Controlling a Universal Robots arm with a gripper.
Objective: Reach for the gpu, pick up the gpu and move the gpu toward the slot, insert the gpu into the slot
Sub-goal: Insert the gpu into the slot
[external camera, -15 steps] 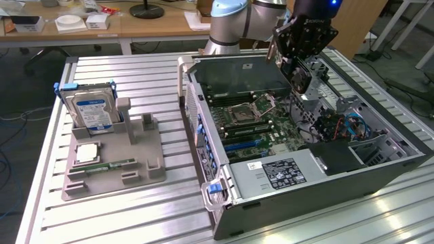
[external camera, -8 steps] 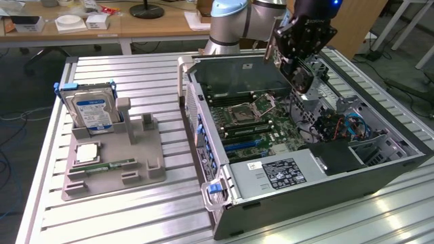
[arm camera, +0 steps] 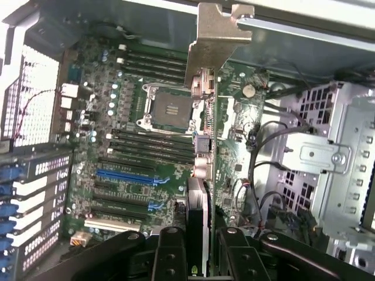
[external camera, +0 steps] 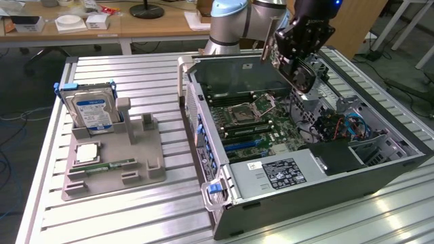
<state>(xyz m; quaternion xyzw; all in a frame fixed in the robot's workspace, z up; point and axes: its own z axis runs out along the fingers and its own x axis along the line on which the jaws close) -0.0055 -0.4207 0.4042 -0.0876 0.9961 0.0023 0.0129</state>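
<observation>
Your gripper (arm camera: 197,249) is clenched on the gpu (arm camera: 198,205). Its black fingers (arm camera: 169,254) pinch the thin card from both faces, which keeps the connector edge free and pointing down toward the board. The gpu's silvery bracket (arm camera: 214,41) juts out ahead of the gripper, at the card's far end, likely so that it will meet the case's rear wall.

In the exterior view the gripper (external camera: 296,60) holds the gpu (external camera: 300,75) tilted above the open computer case (external camera: 305,198), well clear of everything inside it. Directly below the gripper lies the green motherboard (arm camera: 234,170). The slot (arm camera: 129,175), a long blue strip among the expansion connectors, sits below and off to one side of the card. The card is apart from it and, by the look of it, not lined up over it. The square CPU socket (arm camera: 169,108) lies just beyond the slot.

Farthest from the gripper, outside the case on the slatted table (external camera: 135,76), the blue-labelled hard drive (external camera: 95,112) stands upright in its grey holder (external camera: 115,168).
</observation>
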